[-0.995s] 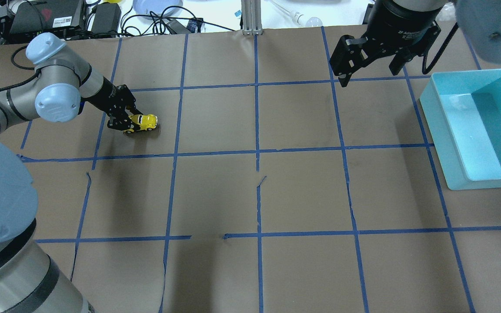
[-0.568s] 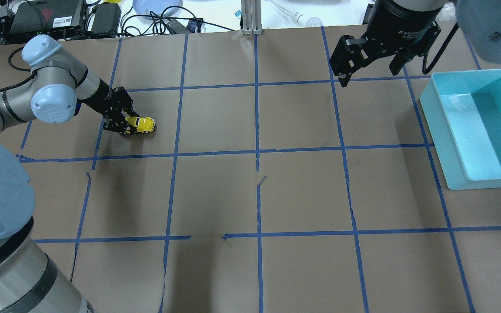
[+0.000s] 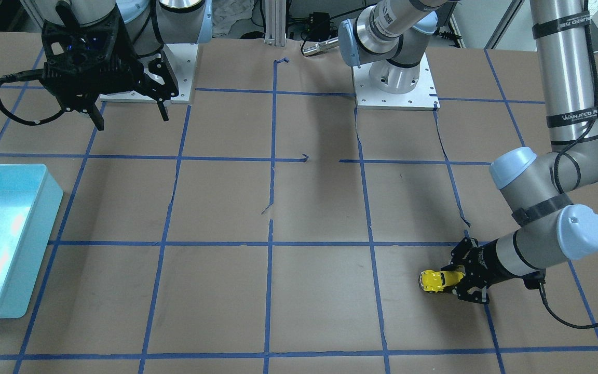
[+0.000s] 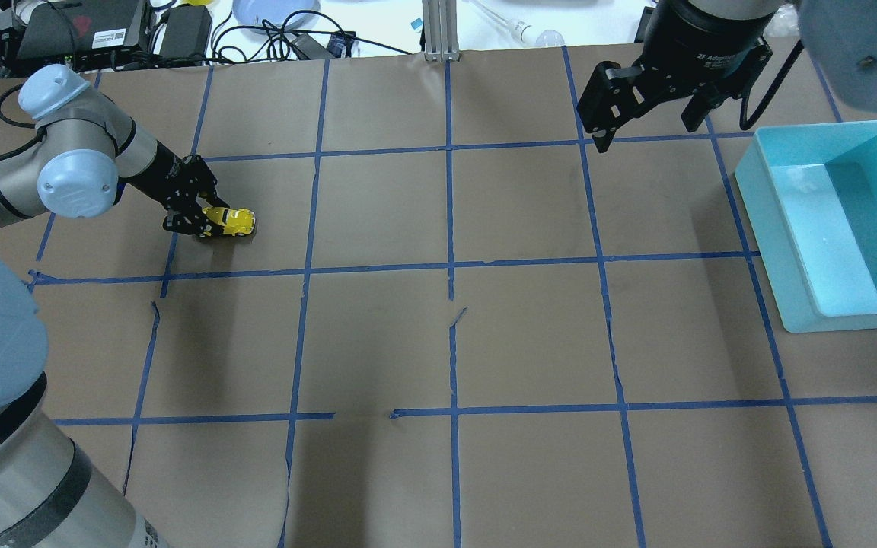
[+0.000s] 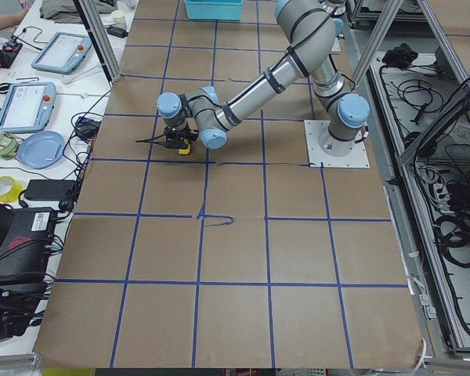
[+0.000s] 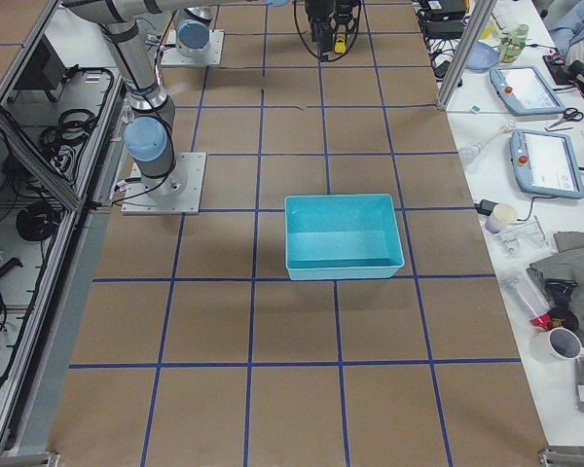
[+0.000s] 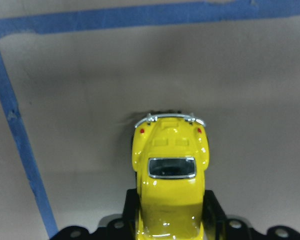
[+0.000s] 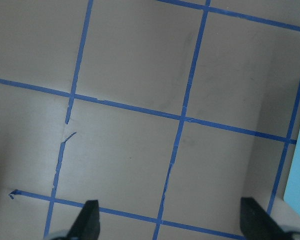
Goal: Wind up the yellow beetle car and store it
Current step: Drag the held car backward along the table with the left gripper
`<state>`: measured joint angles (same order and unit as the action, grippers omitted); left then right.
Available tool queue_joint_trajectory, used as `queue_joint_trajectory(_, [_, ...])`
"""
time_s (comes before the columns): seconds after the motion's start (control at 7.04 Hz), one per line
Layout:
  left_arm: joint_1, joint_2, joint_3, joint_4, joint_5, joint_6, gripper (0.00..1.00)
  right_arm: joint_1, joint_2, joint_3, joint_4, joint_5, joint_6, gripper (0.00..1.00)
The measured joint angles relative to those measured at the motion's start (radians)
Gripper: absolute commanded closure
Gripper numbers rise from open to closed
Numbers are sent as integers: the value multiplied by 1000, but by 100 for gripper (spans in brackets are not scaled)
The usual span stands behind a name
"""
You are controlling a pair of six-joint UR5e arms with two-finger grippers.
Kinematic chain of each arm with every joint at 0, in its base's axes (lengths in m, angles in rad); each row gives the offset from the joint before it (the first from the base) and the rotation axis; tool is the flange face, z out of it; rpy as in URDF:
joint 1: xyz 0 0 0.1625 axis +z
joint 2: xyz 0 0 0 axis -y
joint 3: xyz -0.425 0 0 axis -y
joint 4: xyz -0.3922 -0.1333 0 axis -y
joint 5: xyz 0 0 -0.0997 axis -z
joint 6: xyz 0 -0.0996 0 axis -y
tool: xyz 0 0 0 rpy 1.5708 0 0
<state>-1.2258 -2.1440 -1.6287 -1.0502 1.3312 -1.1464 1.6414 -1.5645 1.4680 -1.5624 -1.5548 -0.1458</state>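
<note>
The yellow beetle car (image 4: 233, 222) stands on the brown paper at the table's far left, its wheels at the surface. My left gripper (image 4: 210, 221) lies low and is shut on one end of it; the other end sticks out past the fingertips. The left wrist view shows the car (image 7: 171, 172) between the black pads, with its chrome bumper pointing away. The front view shows the car (image 3: 435, 280) and the left gripper (image 3: 457, 283). My right gripper (image 4: 645, 129) hangs open and empty, high over the far right, and its fingers (image 8: 88, 220) frame bare paper.
A turquoise bin (image 4: 766, 228) stands at the right edge, with nothing visible in it; it also shows in the front view (image 3: 39, 249). Blue tape lines grid the paper. Cables and devices lie beyond the far edge (image 4: 180, 30).
My left gripper has dragged the car leftward along the table, towards the arm's own side. The right arm has not moved.
</note>
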Motion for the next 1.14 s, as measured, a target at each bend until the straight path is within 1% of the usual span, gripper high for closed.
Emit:
queue_joint_trajectory(0.28, [23,-1,-1,0,3,61,100,0,1,0,-1,-2,-1,0])
queue_joint_trajectory(0.57, [30,-2,-2,1,5,82,100,0,1,0,-1,-1,0,0])
queue_joint_trajectory(0.71, [30,-3,-1,1,6,81,66,0,1,0,-1,-2,0,0])
queue_joint_trajectory(0.85, [31,-4,0,3,4,71,41,0,1,0,-1,-2,-1,0])
queue_joint_trajectory(0.99, [31,-5,2,9,1,48,20,0,1,0,-1,-1,-1,0])
queue_joint_trajectory(1.14, [31,-7,3,14,1,22,10,0,1,0,-1,-1,-1,0])
